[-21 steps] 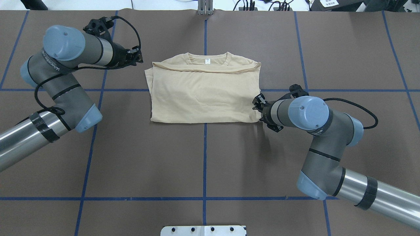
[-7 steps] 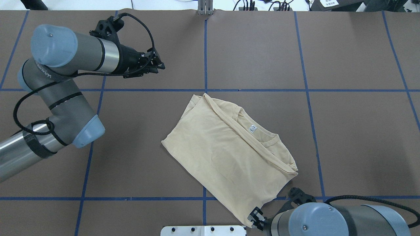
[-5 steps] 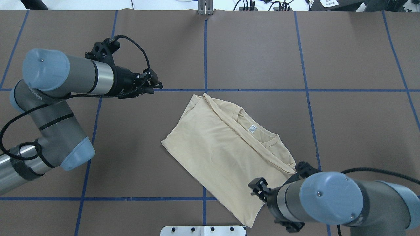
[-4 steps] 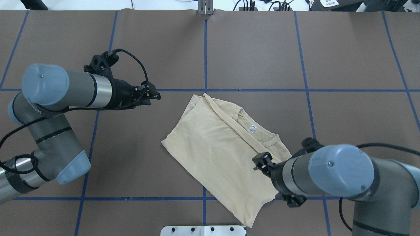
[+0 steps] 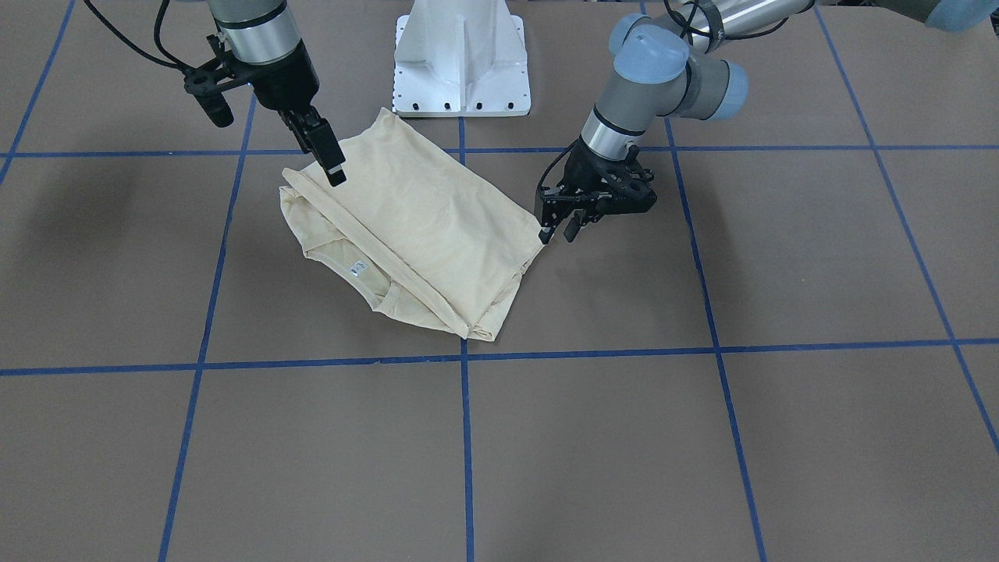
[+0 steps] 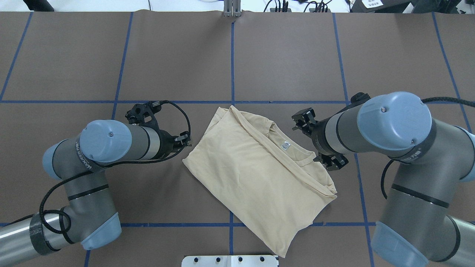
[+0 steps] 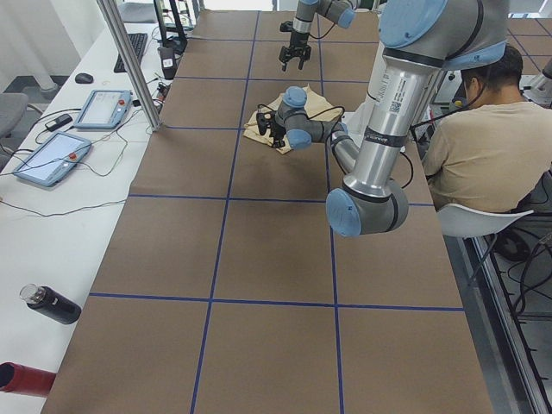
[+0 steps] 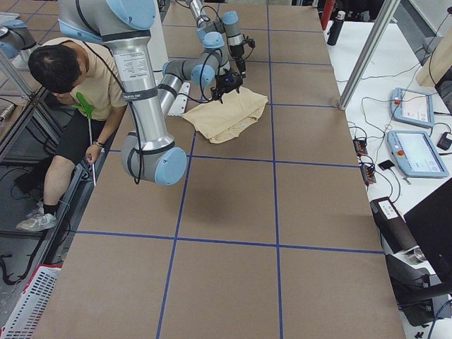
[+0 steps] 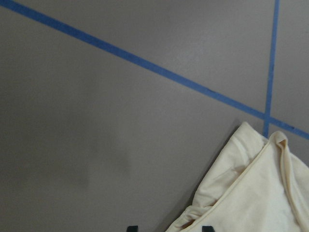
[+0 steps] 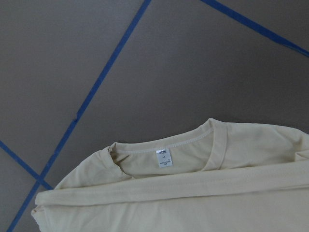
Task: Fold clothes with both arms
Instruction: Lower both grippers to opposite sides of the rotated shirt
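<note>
The cream-yellow T-shirt (image 6: 252, 178) lies folded into a rough rectangle near the middle of the brown table (image 6: 148, 55), turned slantwise. In the overhead view, with 12 o'clock pointing away from the robot, its long side runs from about 11 o'clock to 5 o'clock. The collar side faces 2 o'clock, and there the small white neck label (image 6: 285, 145) shows, with a folded band of cloth lying across just below it. The 5 o'clock end of the shirt comes close to the white pedestal base (image 6: 230, 260). The left gripper (image 5: 557, 232) is low at the shirt's 9 o'clock corner. Its fingertips (image 9: 206, 228) are spread apart, and in the left wrist view the puckered corner of the cloth lies partly in the gap between them, but I cannot tell if they touch it. The right gripper (image 5: 335, 168) hangs over the collar side, toward 3 o'clock. Its fingers are spread wide apart. Blue tape lines (image 6: 232, 55) divide the table into squares.
</note>
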Available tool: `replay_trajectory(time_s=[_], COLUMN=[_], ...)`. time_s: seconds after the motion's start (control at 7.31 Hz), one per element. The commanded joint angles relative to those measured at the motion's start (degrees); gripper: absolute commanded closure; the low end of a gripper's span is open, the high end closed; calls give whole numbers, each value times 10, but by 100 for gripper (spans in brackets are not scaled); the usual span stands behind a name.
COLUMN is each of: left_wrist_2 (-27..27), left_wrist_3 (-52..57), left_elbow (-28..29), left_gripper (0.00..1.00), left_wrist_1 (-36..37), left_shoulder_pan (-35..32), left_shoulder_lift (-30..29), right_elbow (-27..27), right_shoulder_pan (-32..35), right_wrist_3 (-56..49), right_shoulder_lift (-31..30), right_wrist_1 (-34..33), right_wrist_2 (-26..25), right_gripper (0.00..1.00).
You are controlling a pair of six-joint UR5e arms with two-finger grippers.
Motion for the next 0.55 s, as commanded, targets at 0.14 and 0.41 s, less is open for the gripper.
replay_trajectory(time_s=[0.14,0.41], left_wrist_2=[2,2], left_wrist_3=[0,0], left_elbow=[11,16], left_gripper=[48,50], left_wrist_1=[6,6], left_shoulder_pan=[15,17], left_shoulder_lift=[-3,-6], right_elbow=[-29,-33], right_shoulder_pan=[10,10], right_wrist_3=[-10,-10], right_shoulder_lift=[10,10], right_wrist_1=[1,1], right_wrist_2=[0,-1], right_gripper=[0,0])
